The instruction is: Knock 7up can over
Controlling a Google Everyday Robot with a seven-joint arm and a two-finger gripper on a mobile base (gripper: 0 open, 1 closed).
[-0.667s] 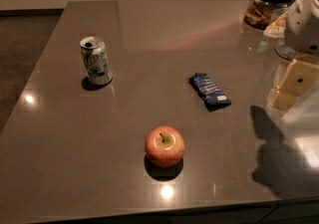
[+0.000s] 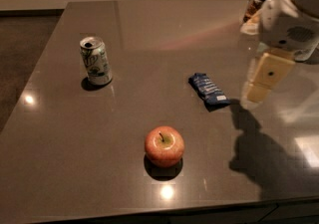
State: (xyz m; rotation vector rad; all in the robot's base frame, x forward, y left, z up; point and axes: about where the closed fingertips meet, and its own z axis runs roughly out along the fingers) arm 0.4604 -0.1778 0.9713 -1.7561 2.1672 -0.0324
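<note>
The 7up can (image 2: 94, 61) is seen upright on the worktop (image 2: 60, 158), at the left of the view, with its long axis vertical. The gripper (image 2: 262, 81) is held above the worktop at the right, well apart from the can. It is open, and nothing is seen in it. A blue snack wrapper (image 2: 209, 90) is found just beside the gripper, roughly on the way to the can. An apple (image 2: 164, 146) is placed nearer the front, off this line.
</note>
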